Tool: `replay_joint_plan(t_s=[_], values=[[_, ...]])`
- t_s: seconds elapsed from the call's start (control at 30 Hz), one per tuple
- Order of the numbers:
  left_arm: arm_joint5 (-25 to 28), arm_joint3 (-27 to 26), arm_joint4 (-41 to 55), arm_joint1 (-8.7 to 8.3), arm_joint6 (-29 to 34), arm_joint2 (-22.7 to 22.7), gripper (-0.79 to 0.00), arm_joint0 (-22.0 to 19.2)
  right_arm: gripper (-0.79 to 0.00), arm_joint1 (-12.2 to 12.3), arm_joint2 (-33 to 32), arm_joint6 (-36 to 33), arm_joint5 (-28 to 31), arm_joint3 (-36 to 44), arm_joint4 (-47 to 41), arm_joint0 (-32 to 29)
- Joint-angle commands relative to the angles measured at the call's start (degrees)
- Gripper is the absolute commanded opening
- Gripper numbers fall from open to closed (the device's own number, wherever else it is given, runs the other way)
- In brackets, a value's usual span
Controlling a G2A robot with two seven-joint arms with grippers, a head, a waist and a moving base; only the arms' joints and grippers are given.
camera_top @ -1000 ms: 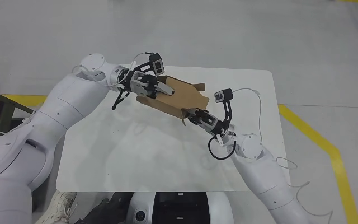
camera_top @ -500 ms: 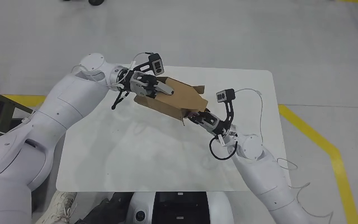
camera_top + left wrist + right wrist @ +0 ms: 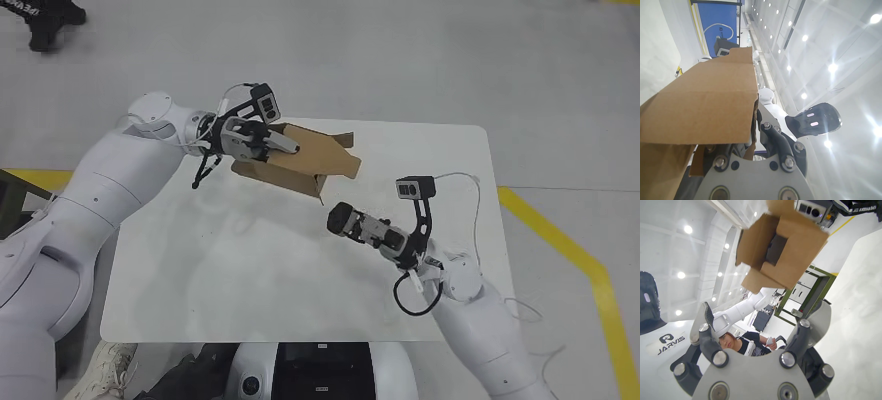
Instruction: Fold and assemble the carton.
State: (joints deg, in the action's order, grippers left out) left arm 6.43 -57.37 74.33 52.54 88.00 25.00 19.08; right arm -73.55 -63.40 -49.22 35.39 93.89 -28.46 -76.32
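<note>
While the left fingers [image 3: 282, 146] clamp one end of the carton [image 3: 310, 165], held above the bench [image 3: 250, 290], its long axis runs toward the right fingers [image 3: 706, 313], which stand wide and empty, apart from the open end facing them; that arm looks nearer the loose flaps.

White table [image 3: 200, 295] on grey floor [image 3: 400, 50] — yellow floor stripes [image 3: 556, 233].

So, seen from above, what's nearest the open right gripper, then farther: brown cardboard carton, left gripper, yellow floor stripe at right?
1. Brown cardboard carton, just beyond the right gripper.
2. Left gripper, gripping the carton's far end.
3. Yellow floor stripe, far out to the right.
</note>
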Motion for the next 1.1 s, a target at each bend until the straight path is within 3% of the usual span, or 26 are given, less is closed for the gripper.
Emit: replay_joint_plan(t_s=[0.0, 0.3, 0.57, 1.07], values=[[0.2, 0.3, -0.5, 0.21, 0.0, 0.1, -0.785, 0.0, 0.000, 0.0, 1.0, -2.9, 0.5, 0.8, -2.2, 0.1], [0.4, 2.1, -2.3, 1.49, 0.0, -0.2, -0.785, 0.2, 0.000, -0.4, 3.8, -6.5, 5.7, 1.8, -6.4, 2.2], [-1.6, 2.2, -1.9, 2.13, 0.0, -0.5, -0.785, 0.6, 0.000, -0.7, 2.8, -2.4, 7.6, -0.9, -6.0, 4.1], [-4.3, 0.4, -1.4, 1.68, 0.0, -1.6, -0.785, 1.1, 0.000, -0.8, 1.8, 1.2, 8.2, -2.7, -4.6, 4.7]])
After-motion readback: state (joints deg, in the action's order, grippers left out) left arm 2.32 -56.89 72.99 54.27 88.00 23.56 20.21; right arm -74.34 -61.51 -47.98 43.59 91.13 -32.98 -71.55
